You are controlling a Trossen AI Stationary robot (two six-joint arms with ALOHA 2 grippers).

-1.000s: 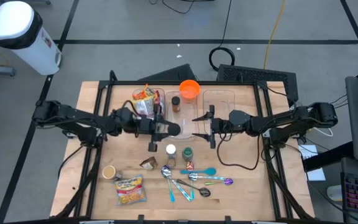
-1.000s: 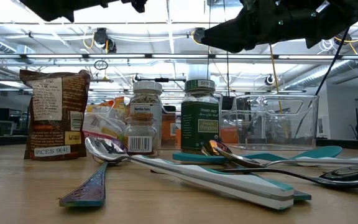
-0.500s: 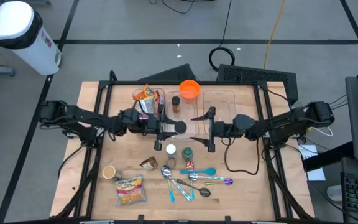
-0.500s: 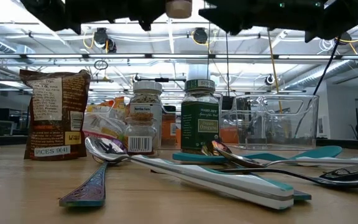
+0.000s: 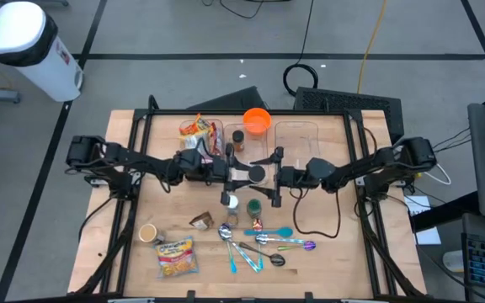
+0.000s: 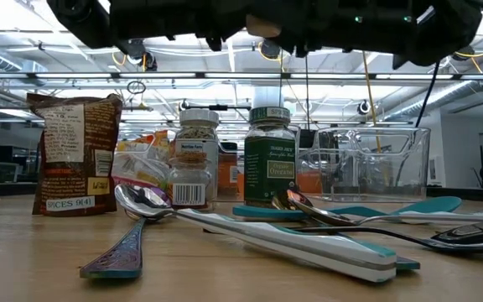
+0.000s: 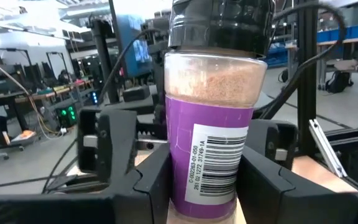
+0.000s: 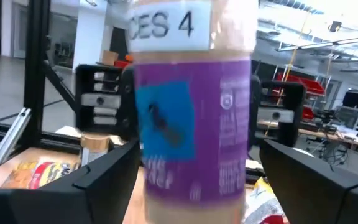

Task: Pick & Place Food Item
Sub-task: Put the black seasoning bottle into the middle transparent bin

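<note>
A spice jar (image 5: 255,173) with a purple label and a black lid is held in the air over the table's middle. My left gripper (image 5: 242,174) reaches in from the left and is shut on it; the jar fills the left wrist view (image 7: 213,124). My right gripper (image 5: 276,178) comes from the right and is open. Its two fingers stand wide on either side of the jar (image 8: 191,112) without touching it. In the low view the jar's base (image 6: 262,25) shows high above the table things. My left gripper pinches the jar's lower body (image 7: 182,186) between its two fingers, one on each side of the purple label. The fingers come level from the table's left side. The jar stands upright, lid up, lifted clear of the table.
Below stand a white-lidded spice jar (image 5: 231,203) and a green-lidded jar (image 5: 254,206), with a brown pouch (image 5: 200,220), spoons (image 5: 263,244) and a snack bag (image 5: 178,257) nearer. An orange bowl (image 5: 257,120) and clear bins (image 5: 301,139) stand at the far side.
My left gripper has carried the jar toward the table's right, still upright. My right gripper has come toward the table's left, so its open fingers now stand on either side of the jar.
</note>
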